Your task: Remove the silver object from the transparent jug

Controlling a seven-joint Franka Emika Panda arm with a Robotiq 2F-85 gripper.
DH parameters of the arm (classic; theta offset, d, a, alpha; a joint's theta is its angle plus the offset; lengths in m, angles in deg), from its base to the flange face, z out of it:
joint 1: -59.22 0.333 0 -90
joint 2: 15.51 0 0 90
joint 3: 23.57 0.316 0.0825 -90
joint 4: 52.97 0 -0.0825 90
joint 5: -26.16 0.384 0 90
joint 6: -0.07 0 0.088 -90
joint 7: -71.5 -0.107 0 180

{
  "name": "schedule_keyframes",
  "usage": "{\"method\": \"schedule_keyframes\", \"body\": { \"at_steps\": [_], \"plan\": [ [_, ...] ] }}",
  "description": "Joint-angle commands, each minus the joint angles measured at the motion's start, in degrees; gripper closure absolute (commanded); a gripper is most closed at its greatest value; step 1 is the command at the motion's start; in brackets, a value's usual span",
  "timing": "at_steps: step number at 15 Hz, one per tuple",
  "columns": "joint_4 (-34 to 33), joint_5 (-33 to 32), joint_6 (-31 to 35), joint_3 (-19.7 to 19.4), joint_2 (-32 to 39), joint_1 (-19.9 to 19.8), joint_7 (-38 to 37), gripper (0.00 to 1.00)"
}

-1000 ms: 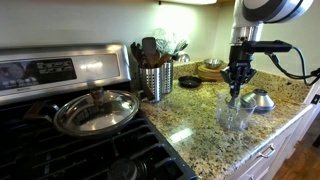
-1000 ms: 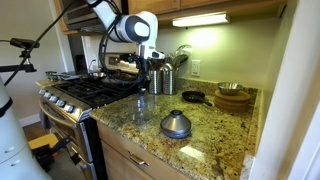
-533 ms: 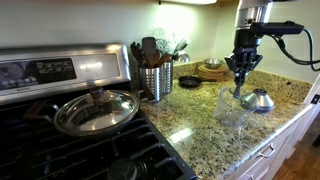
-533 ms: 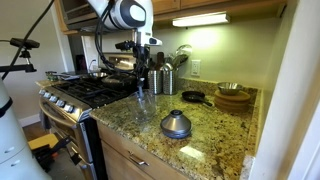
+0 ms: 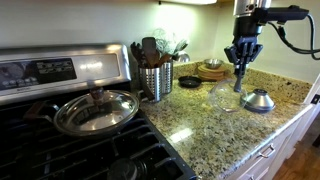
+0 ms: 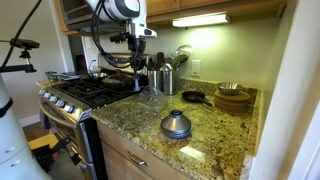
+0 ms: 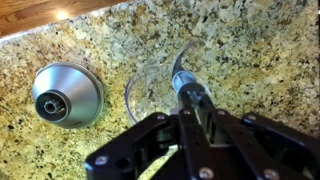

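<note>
The transparent jug is tipped and raised over the granite counter, also faint in an exterior view and as a clear rim in the wrist view. My gripper is raised above the jug, shut on the silver object, a slender shiny piece hanging down from the fingers. In the wrist view the silver object sticks out past my shut fingers, over the jug's mouth. Its lower tip seems level with or just above the rim.
A silver dome-shaped item sits next to the jug, also seen in the wrist view. A ribbed utensil canister, a stove with a lidded pan, a small black pan and a metal bowl on round wooden boards are nearby.
My gripper has risen straight up with the silver object in it. The jug has moved up too and tipped.
</note>
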Motion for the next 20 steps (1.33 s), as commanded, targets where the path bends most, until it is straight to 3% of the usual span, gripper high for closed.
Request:
{"method": "schedule_keyframes", "body": {
  "at_steps": [1, 7, 13, 20],
  "plan": [
    [-1.7, 0.4, 0.6, -0.9, 3.9, 0.0, 0.5, 0.92],
    [-2.3, 0.1, 1.6, -2.1, 7.1, 0.1, -0.1, 0.92],
    [-1.7, -0.7, 2.0, -1.0, 4.3, 1.2, -0.3, 0.92],
    [-1.5, 2.1, 10.5, 1.3, 10.2, 4.2, -0.6, 0.92]
  ]
}}
